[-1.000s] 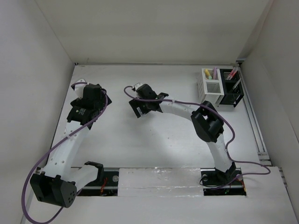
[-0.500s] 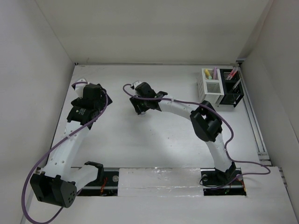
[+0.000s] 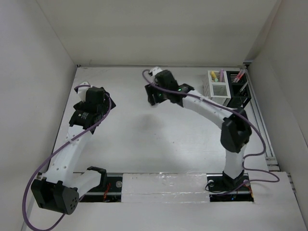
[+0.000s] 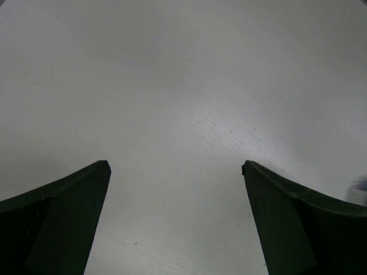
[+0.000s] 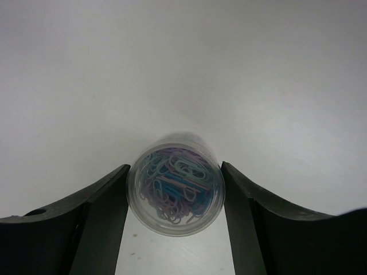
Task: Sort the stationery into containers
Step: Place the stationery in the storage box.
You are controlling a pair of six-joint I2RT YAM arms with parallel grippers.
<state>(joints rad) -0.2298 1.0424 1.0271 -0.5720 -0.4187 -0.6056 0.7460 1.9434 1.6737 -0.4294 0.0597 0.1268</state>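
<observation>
My right gripper (image 5: 175, 167) is shut on a clear round tub of coloured paper clips (image 5: 175, 192), held between both fingers above the bare table. In the top view the right gripper (image 3: 154, 96) hangs at the back middle, left of the containers; the tub is hidden under it there. The white organizer (image 3: 216, 90) holds a yellow highlighter (image 3: 213, 74) and a purple one (image 3: 221, 73). The black organizer (image 3: 239, 92) beside it holds pink-red pens (image 3: 238, 76). My left gripper (image 4: 175, 164) is open and empty over bare table, at the back left in the top view (image 3: 91, 98).
The white enclosure walls (image 3: 53, 57) rise close to the table on the left, back and right. The two organizers stand against the back right corner. A metal rail (image 3: 262, 125) runs along the table's right edge.
My right arm has swung back and to the right with the paper clip tub, toward the organizers. The left arm has not moved.
</observation>
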